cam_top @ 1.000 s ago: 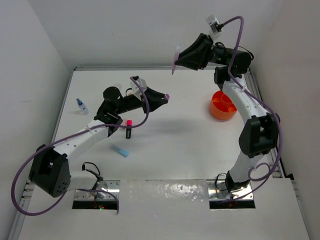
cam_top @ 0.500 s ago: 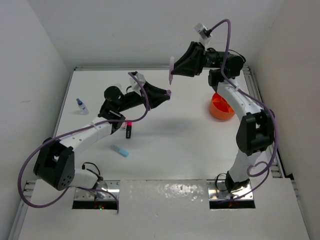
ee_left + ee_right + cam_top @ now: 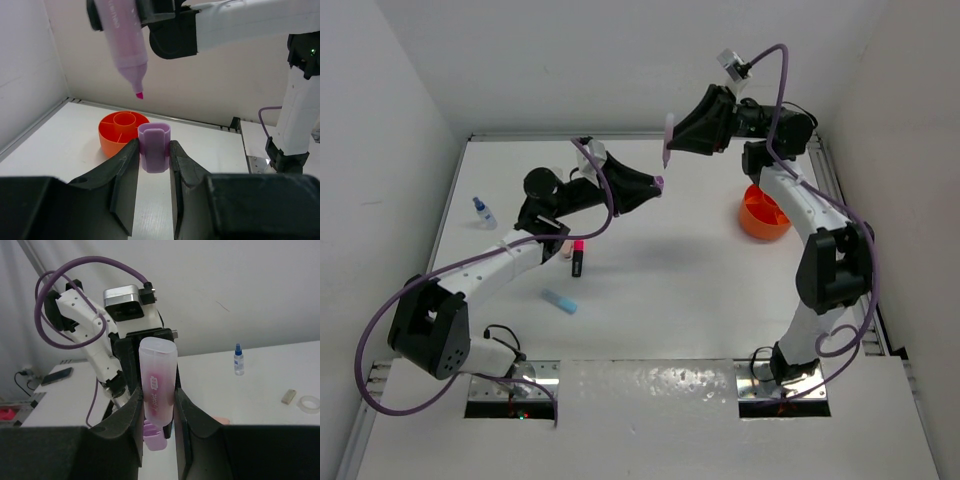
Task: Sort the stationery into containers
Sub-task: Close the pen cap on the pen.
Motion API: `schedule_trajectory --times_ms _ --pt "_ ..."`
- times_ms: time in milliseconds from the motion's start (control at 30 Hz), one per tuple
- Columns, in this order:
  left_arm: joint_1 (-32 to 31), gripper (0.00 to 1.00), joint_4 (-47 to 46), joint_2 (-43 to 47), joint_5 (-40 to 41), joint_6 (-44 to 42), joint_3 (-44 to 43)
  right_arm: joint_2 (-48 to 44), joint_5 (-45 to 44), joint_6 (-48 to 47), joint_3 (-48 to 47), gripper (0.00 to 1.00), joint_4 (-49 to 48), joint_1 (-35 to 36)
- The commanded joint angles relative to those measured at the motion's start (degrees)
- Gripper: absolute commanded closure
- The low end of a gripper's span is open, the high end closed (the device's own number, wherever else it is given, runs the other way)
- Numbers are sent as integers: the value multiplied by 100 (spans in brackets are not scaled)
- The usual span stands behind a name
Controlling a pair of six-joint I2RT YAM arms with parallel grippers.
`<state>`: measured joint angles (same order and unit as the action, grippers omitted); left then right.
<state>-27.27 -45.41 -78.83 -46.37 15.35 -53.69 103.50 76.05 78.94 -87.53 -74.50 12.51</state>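
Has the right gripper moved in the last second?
Yes. The right gripper, holding the pink highlighter, has shifted down the view, toward the cap in the left gripper; the orange tub stayed put.

A robot lab cell: white walls (image 3: 570,60) enclose a white table (image 3: 670,290).

The right end effector (image 3: 157,401) clamps a pink highlighter (image 3: 157,375) above a lilac cap (image 3: 154,440); a blue-capped bottle (image 3: 239,360), beige block (image 3: 287,396) and tape ring (image 3: 309,403) sit on the counter (image 3: 240,395).
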Motion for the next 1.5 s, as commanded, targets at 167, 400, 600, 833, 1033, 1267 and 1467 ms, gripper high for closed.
schedule_trajectory --times_ms 167,400,600,833,1033,1267,1467 --pt "-16 100 -346 87 -101 134 -344 -594 -169 -256 192 100 -1628 -21" --pt "-51 100 -443 87 -127 301 -423 -744 -134 -230 245 100 -1620 41" --pt "-138 100 -284 122 -206 187 -449 -814 -108 -247 297 100 -1603 67" --pt "-130 100 -83 201 -188 108 -458 -1226 -195 -1288 718 100 -814 23" --pt "-121 100 14 333 -188 56 -388 -2799 -1459 -7050 1406 100 5814 137" --pt "-95 100 -12 333 -188 64 -352 -2898 -1374 -6945 1458 100 5525 225" --pt "-121 100 -240 263 -39 90 -405 -2792 -1136 -7032 1414 100 5507 357"
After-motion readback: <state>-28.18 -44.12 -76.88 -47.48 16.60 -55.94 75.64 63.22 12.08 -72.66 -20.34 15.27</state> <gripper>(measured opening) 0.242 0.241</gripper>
